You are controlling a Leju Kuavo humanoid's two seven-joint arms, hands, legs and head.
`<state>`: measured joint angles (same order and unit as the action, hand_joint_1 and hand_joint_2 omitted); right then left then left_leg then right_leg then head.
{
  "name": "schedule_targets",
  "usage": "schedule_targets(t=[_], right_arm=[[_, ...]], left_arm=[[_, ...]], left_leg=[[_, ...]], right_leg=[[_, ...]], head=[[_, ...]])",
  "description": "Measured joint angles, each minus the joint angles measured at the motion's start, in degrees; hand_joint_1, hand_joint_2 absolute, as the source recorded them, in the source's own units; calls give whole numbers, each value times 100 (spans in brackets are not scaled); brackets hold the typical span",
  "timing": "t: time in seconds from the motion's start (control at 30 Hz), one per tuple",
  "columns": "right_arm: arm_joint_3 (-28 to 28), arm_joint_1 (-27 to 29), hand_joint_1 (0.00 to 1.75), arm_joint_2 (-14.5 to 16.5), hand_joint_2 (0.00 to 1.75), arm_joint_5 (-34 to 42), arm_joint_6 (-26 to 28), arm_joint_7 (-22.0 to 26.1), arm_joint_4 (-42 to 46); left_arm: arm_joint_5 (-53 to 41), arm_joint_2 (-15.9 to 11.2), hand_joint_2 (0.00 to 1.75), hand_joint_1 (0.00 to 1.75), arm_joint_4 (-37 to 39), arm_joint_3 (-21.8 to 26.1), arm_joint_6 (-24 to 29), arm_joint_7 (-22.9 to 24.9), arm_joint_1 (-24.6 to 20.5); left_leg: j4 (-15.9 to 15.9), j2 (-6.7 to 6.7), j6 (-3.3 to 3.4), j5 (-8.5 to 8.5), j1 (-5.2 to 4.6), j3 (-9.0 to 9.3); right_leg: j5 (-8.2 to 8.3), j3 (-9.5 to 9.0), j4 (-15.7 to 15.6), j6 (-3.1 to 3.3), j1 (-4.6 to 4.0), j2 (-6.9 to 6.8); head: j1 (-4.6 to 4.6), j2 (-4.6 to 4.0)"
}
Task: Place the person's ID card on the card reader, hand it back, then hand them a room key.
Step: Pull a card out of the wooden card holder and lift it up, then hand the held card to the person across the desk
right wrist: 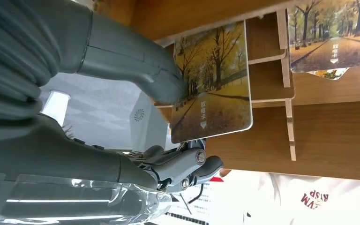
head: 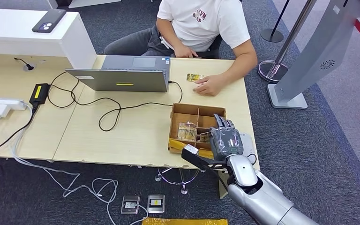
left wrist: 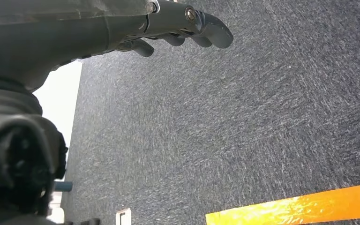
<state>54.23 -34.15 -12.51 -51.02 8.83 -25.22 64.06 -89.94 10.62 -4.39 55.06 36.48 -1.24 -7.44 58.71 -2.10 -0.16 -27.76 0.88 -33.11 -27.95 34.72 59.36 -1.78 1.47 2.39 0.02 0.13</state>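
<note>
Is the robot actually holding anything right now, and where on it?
Yes. The right hand pinches a room key card printed with autumn trees by one long edge, over the wooden box. The left hand holds nothing.

The head view looks steeply down on the pale wooden desk (head: 122,136) from high up. The right wrist view sits close behind the right hand (right wrist: 122,117), sharing the brown partitioned wooden box (head: 187,112). The left wrist view faces dark grey carpet (left wrist: 215,131)
</note>
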Motion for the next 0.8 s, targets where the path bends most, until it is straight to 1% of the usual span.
schedule_targets(t=[0.5,0.8], right_arm=[[0,-47,175,133,175,7,111,45,-120],[-14,-239,175,211,175,-86,506,83,-208]], left_arm=[[0,11,0,0,0,2,65,-48,-6],[0,42,0,0,0,4,120,-51,-5]], left_leg=[[0,1,0,0,0,1],[0,2,0,1,0,1]], right_leg=[[0,0,0,0,0,0],[1,0,1,0,0,0]], head=[[0,0],[-1,0]])
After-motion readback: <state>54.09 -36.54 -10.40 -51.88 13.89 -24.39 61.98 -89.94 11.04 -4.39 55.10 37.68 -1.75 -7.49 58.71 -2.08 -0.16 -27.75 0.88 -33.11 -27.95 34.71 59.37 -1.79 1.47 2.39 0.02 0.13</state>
